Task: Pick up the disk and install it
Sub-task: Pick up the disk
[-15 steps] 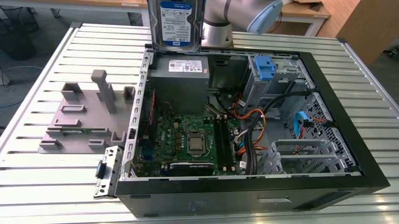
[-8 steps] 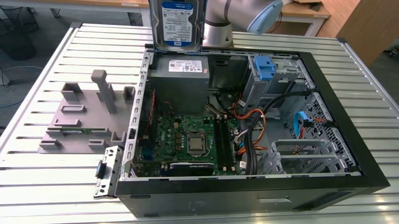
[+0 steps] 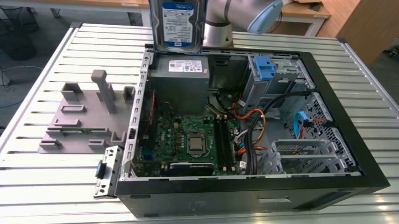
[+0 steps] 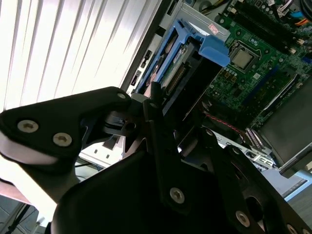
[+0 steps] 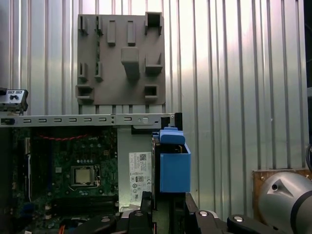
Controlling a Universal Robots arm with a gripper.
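Black gripper (image 4: 163, 109) clamped on disk (image 3: 181, 23) above case (image 3: 249, 203).

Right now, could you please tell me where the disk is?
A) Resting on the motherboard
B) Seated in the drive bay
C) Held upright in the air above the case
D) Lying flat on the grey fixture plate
C: in the exterior view the disk stands upright in mid-air above the power-supply end of the open computer case, clamped in the gripper.
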